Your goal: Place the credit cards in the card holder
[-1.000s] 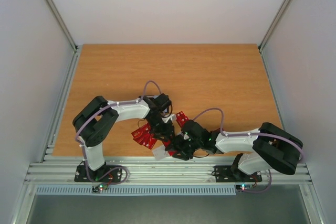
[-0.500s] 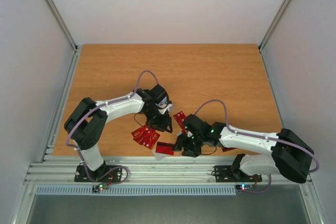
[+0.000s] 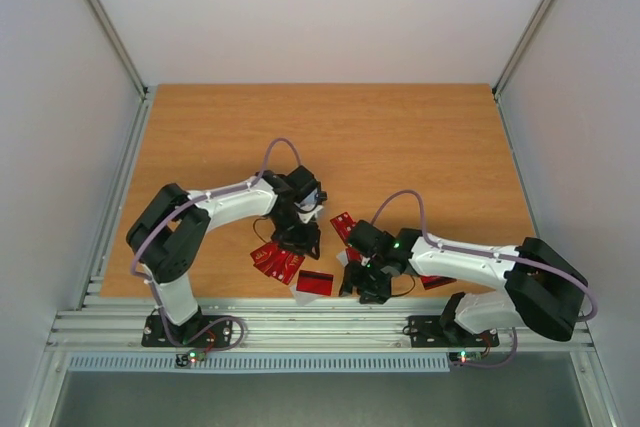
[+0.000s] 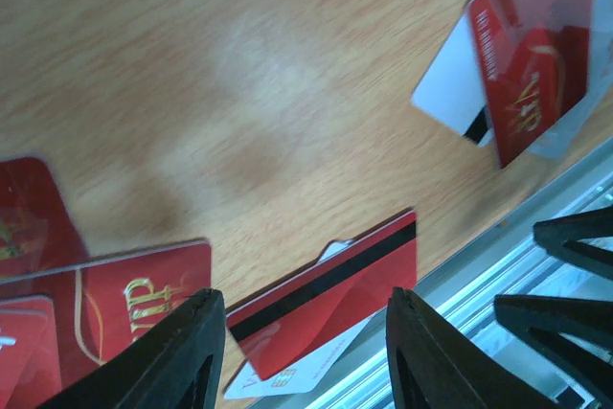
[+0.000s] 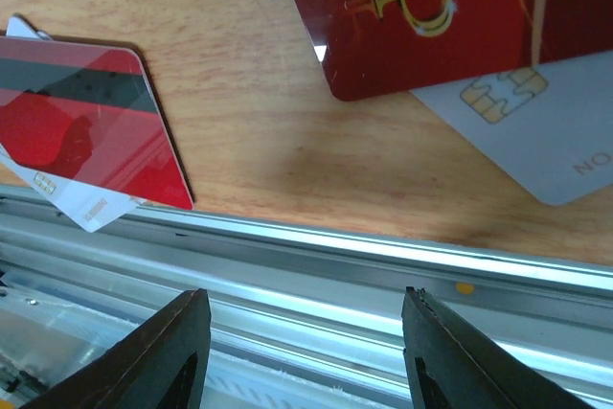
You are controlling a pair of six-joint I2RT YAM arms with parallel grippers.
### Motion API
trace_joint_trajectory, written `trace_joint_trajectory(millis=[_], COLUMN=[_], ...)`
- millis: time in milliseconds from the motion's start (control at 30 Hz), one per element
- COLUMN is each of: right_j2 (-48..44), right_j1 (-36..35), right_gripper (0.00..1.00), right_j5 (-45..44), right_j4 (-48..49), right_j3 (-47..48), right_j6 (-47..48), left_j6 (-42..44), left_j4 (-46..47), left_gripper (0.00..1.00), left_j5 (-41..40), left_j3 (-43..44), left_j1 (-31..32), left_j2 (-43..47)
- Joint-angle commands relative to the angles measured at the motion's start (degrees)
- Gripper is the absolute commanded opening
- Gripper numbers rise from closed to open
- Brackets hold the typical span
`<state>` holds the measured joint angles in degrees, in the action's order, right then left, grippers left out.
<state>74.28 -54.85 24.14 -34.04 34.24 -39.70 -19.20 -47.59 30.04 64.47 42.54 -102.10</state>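
Both arms have moved in the last second, uncovering a striped red card [image 3: 316,283].
From above, we see it on the surface [image 3: 330,137] between the left jaws and the right jaws, more credit cards [image 3: 277,259] beside the left jaws. Our left wrist shows jaws open and empty, that card in their gap. Our right wrist shows jaws open and empty, the card ahead to their left.

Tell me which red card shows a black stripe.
The red rectangular plastic card at the table's near edge, overlapping a white card; nearby red ones show gold lettering.
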Motion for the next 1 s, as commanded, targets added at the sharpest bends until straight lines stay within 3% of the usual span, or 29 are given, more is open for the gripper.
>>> trace_joint_trajectory(millis=[0,200,633,967], right_j2=[2.2,1.8,-1.8,-3.8], right_j1=[0.4,1.1,4.7,6.1], right_gripper=[0.56,0.56,0.59,0.59], right_j5=[-0.3,-1.4,-1.5,1.2], right_j4=[1.2,0.5,-1.3,4.3], right_j3=[1.7,1.5,-0.4,-5.0], right_j6=[0.6,0.2,-0.8,-3.3], left_j6=[-0.2,-3.7,-5.2,-6.8], left_j4=[-2.7,-0.5,5.7,9.3], left_gripper=[0.49,0.5,0.5,0.5], left_j5=[-1.9,-0.5,1.6,4.3], left_j3=[-3.4,-9.2,-10.5,-10.3], left_j1=[0.5,1.1,2.2,4.1], left_j2=[3.3,7.7,2.4,0.4])
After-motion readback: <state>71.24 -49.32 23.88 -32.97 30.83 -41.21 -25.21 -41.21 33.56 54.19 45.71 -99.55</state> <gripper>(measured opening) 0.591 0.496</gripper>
